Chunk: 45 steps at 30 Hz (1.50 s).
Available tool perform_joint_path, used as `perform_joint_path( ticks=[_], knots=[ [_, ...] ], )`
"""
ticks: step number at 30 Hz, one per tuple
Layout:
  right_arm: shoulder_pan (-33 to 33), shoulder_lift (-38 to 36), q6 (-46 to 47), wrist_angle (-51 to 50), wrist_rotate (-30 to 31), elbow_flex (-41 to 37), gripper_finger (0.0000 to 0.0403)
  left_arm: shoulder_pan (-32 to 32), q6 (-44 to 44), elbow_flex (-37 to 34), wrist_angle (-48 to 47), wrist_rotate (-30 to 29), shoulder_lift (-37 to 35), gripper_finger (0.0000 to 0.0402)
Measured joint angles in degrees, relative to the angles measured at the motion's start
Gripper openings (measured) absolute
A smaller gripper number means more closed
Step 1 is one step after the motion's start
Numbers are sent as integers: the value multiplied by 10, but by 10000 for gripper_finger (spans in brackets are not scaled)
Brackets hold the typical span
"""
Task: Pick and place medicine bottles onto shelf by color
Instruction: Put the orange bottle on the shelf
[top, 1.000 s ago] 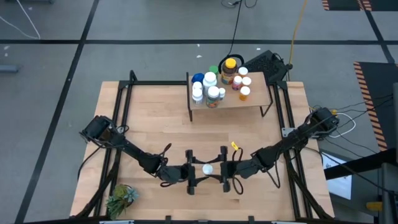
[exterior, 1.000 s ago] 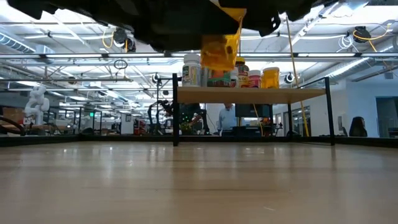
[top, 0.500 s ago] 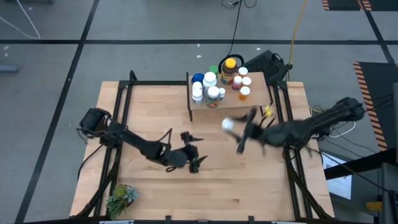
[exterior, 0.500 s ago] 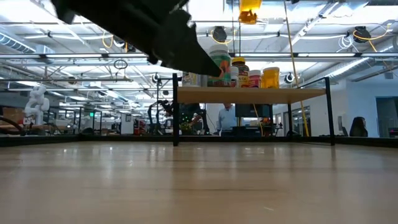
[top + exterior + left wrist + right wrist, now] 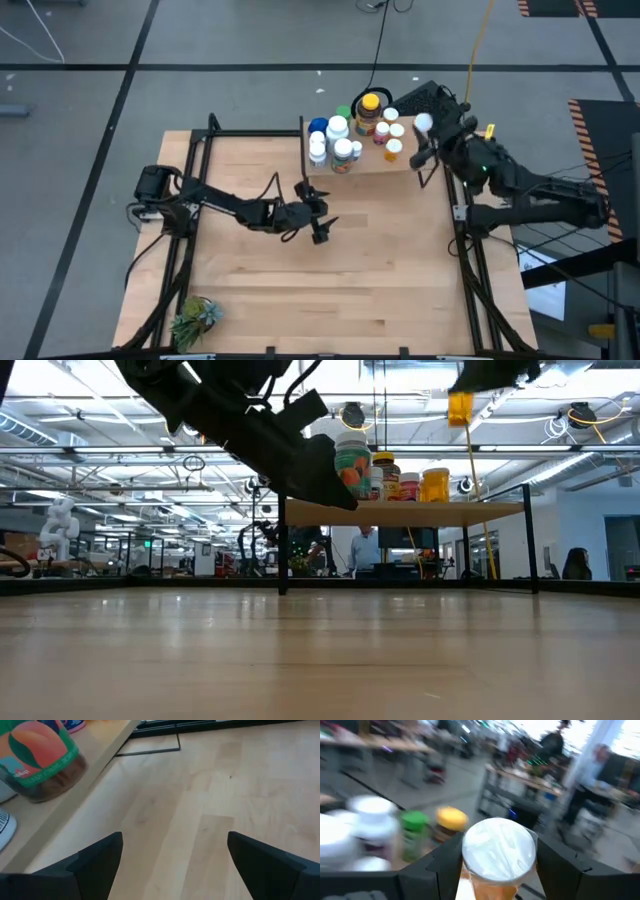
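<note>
My right hand (image 5: 424, 140) is closed around an orange bottle with a white cap (image 5: 498, 852), carried above the right end of the shelf (image 5: 365, 162). Next, I think, it lowers among the orange bottles (image 5: 393, 150) there. My left hand (image 5: 318, 218) hovers open over the worktop (image 5: 380, 260), holding nothing.

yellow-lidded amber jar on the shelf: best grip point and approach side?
Take the yellow-lidded amber jar around its lid or shoulder from straight above. It stands upright at the back of the shelf, with bottles crowding its front and sides, so a side approach would likely knock neighbours. The open left end effector is nearer.
</note>
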Motion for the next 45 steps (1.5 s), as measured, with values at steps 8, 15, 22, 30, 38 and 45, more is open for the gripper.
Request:
perform_joint_path(
  ticks=[8, 15, 22, 30, 38, 45],
  knots=[
    [-164, 19, 107, -40, -121, -27, 207, 6, -9, 0, 1, 0, 0, 363],
    [-246, 23, 139, 84, -192, -136, 207, 0, -17, 0, -2, 1, 0, 363],
    [-308, 24, 161, 122, -271, -192, 207, -1, -17, 0, -10, 2, 0, 363],
    [-323, 24, 173, 120, -321, -209, 208, 1, -17, 0, -16, 2, 0, 363],
    [-323, 24, 165, 117, -319, -209, 239, 1, -10, 0, -15, 1, 0, 363],
    [-323, 2, 150, 118, -344, -210, 285, -6, -7, 2, -55, -112, -31, 363]
  ],
)
